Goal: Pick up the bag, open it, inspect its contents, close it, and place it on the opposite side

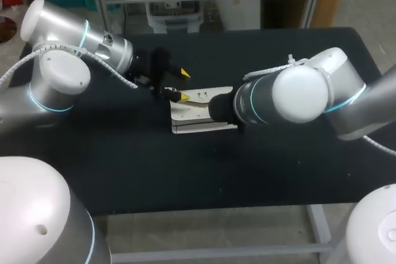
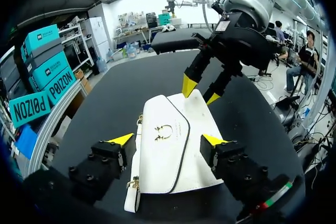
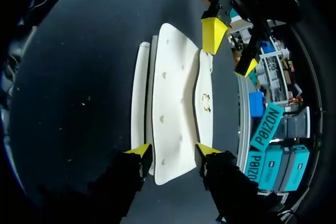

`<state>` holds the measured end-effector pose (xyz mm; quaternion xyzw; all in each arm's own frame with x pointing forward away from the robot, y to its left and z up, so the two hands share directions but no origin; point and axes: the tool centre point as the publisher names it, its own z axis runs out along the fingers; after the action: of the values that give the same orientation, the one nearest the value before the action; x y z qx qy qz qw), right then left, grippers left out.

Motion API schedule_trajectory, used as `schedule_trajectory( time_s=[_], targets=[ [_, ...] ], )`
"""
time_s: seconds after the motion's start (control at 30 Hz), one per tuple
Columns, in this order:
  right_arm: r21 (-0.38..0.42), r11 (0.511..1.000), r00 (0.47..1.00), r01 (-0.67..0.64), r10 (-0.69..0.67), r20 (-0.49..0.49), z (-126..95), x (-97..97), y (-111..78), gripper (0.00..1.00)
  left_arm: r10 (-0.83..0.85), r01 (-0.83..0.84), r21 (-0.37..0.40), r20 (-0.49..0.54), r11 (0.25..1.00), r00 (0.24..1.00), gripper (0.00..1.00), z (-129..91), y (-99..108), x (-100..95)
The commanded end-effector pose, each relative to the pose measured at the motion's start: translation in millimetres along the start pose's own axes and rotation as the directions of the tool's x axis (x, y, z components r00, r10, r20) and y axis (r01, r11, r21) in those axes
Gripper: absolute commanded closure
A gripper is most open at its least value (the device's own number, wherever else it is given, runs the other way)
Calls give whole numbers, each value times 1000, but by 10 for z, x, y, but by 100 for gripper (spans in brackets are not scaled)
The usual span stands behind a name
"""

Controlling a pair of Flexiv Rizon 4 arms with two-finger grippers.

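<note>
A: White bag [image 1: 201, 119], where is it?

B: Head view: flat on the black table [image 1: 124, 171], about the middle. Left gripper [image 1: 183, 85] is at its left end, tips wide apart, one past the bag's far edge, one over the corner. It holds nothing. Right arm [image 1: 297, 94] lies over the bag's right end and hides its own fingers.

A: Left wrist view?

B: Bag sits ahead, between the spread left fingers, flap down, clasp [image 2: 163, 131] facing up. Can't tell if the fingers touch it; reads as a hover to me. Right gripper [image 2: 200, 92] is at the bag's far end, tips apart, right by the edge, empty.

A: Why one gripper per end?

B: My guess is they're squaring up for a two-arm lift, or one pins while the other works the flap.

A: Right wrist view?

B: Right tips straddle the bag's near end, gaping, with no pinch that I can see. One left tip sits at the far end by the flap edge, the other off beside the bag.

A: Stage?

B: Pick-up not yet done. Bag closed, lying on the table.
</note>
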<state>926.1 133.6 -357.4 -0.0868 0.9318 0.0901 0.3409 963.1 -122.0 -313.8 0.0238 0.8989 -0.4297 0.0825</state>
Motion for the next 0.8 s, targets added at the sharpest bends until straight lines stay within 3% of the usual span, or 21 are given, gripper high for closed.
schedule_trajectory(
  time_s=[0.03,0.2,0.37,0.5,0.6,0.63,0.67,0.8],
  targets=[
    [-91,996,1000,-3,4,10,-116,7,-32,0,-37,37,2,-12,999,999,0,-126,-26,-1],
    [-170,985,999,-39,41,8,-335,-112,32,0,-130,130,0,-55,992,990,0,-226,-61,-23],
    [-259,952,987,-163,153,-55,-515,-283,28,0,-251,252,2,-95,968,963,0,-338,-86,-34],
    [-250,929,962,-271,254,-102,-626,-375,-16,0,-351,351,-23,-124,936,928,0,-402,-91,-17],
    [-307,875,926,-375,341,-159,-670,-402,-71,0,-374,362,-107,-137,926,917,0,-394,-113,17],
    [-334,855,917,-397,355,-183,-679,-411,-90,0,-365,345,-173,-99,922,926,0,-394,-119,26],
    [-361,839,913,-407,357,-198,-688,-432,-108,0,-326,312,-292,-1,904,945,0,-405,-127,35],
    [-351,856,924,-379,331,-190,-717,-465,-128,0,-326,312,-292,-1,904,945,0,-405,-127,35]
  ],
)
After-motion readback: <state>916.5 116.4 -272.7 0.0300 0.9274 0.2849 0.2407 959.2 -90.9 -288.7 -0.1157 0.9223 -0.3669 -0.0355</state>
